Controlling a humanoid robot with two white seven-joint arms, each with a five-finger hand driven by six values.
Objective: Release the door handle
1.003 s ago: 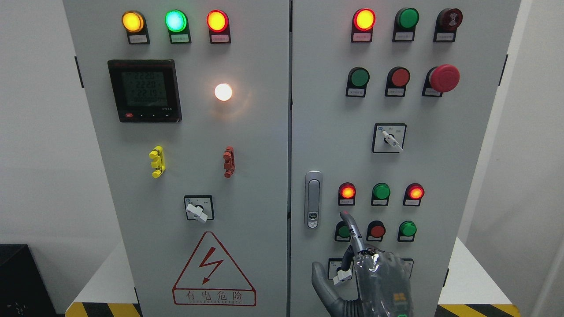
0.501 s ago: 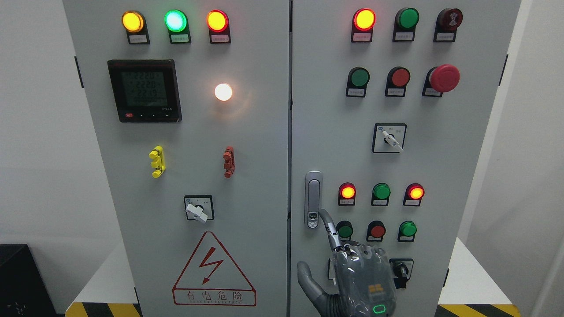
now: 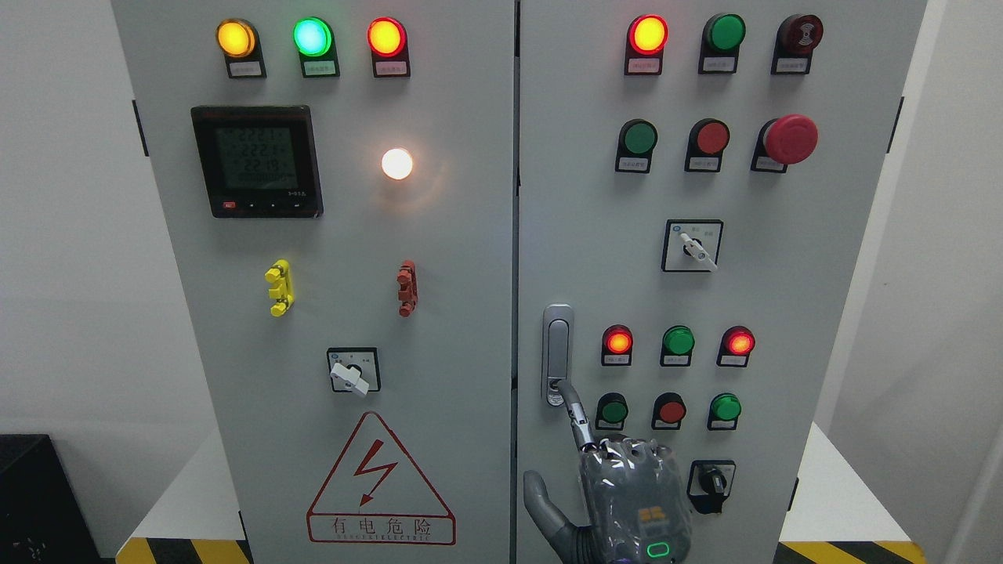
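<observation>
The silver door handle (image 3: 557,352) stands upright on the left edge of the cabinet's right door (image 3: 595,235), and that door looks closed. My right hand (image 3: 581,440) comes up from the bottom edge, back towards the camera. Its index finger (image 3: 572,407) is stretched up and to the left, with its tip touching the round lock at the handle's lower end. The thumb (image 3: 539,501) sticks out to the left, and the other fingers are curled. The hand grasps nothing. My left arm is out of view.
Right of the handle are lit red and green lamps (image 3: 678,341), push buttons (image 3: 670,410) and a black rotary switch (image 3: 709,479). A red emergency stop (image 3: 790,139) sits higher up. The left door (image 3: 353,235) carries a meter, lamps, a switch and a warning triangle.
My right hand has moved left and slightly down. Its index fingertip went from beside the lower green button to the bottom end of the door handle.
</observation>
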